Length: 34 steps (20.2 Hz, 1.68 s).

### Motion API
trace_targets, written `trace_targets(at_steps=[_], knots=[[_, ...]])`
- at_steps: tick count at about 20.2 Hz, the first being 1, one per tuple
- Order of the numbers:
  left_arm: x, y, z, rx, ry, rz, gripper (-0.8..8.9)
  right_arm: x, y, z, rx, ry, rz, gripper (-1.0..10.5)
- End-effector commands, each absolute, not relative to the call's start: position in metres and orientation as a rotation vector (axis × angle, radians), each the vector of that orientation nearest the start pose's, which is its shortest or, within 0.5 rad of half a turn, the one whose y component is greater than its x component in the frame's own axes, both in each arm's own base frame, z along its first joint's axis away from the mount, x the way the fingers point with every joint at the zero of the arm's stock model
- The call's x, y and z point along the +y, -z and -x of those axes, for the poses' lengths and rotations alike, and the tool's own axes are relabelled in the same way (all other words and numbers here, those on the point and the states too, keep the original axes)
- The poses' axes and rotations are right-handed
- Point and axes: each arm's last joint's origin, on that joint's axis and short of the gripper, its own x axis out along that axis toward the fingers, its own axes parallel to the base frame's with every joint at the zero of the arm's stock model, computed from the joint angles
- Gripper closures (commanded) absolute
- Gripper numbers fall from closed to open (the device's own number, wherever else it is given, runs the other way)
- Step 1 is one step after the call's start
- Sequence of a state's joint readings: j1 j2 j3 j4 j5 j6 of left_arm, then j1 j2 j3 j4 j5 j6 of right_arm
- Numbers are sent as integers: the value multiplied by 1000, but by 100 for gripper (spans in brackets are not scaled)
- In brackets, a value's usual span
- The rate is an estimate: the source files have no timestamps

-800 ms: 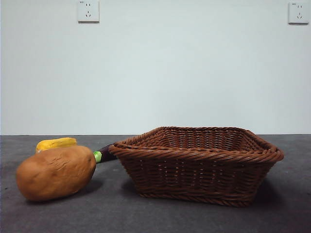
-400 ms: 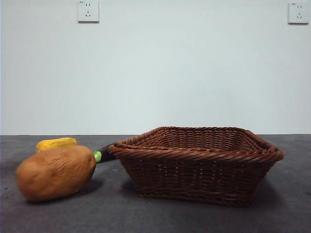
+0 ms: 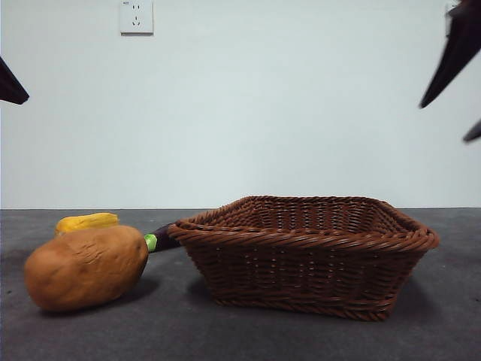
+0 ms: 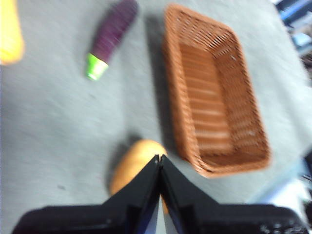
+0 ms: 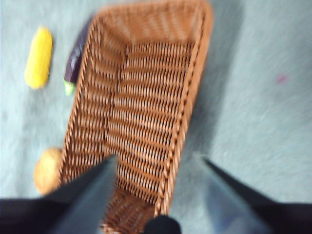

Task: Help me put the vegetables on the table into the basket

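The orange-brown potato (image 3: 86, 267) lies on the table (image 3: 173, 331) at the left, with the yellow corn (image 3: 88, 222) behind it. The purple eggplant (image 3: 159, 239) lies between the potato and the wicker basket (image 3: 301, 252), its green cap toward the potato. My left gripper (image 4: 159, 160) is shut and empty, high above the potato (image 4: 134, 163); eggplant (image 4: 109, 39) and corn (image 4: 9, 34) lie beyond. My right gripper (image 5: 156, 158) hangs open above the basket (image 5: 141, 112), which is empty.
Black arm tips show at the top left corner (image 3: 11, 84) and the top right corner (image 3: 453, 53) of the front view. A white wall with a socket (image 3: 136, 16) stands behind the table.
Both arms have come into the front view as black tips at the top corners. The vegetables and the basket have not moved.
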<state>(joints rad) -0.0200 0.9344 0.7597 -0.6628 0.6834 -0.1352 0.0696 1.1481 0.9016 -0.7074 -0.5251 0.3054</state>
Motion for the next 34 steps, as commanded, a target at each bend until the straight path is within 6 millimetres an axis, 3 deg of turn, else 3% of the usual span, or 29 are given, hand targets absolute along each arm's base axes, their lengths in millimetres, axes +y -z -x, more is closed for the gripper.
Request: trace_targets(at_steps=[1, 8, 13, 15, 18, 23, 28, 31, 34], knots=[[-23, -263, -178, 875, 641, 423, 818, 38, -255, -232, 1118, -421, -478, 278], [-23, -259, -181, 893, 654, 424, 818, 80, -215, -274, 1311, -330, -316, 287], [-23, -259, -181, 884, 664, 402, 818, 88, -185, -290, 1378, -312, -316, 298], [-23, -259, -181, 881, 665, 398, 818, 89, -178, -294, 1386, -311, -316, 478], [-23, -259, -182, 879, 670, 387, 818, 90, -178, -296, 1364, -320, -329, 954], [-23, -258, -182, 878, 672, 382, 818, 91, -163, -300, 1408, -301, -332, 957], [-23, -259, -182, 875, 674, 378, 818, 91, -169, -299, 1393, -325, -339, 958], [-22, -260, -185, 895, 605, 353, 818, 89, -191, -293, 1327, -364, -352, 958], [-18, -278, -203, 980, 452, 264, 818, 83, -222, -276, 1268, -383, -342, 957]])
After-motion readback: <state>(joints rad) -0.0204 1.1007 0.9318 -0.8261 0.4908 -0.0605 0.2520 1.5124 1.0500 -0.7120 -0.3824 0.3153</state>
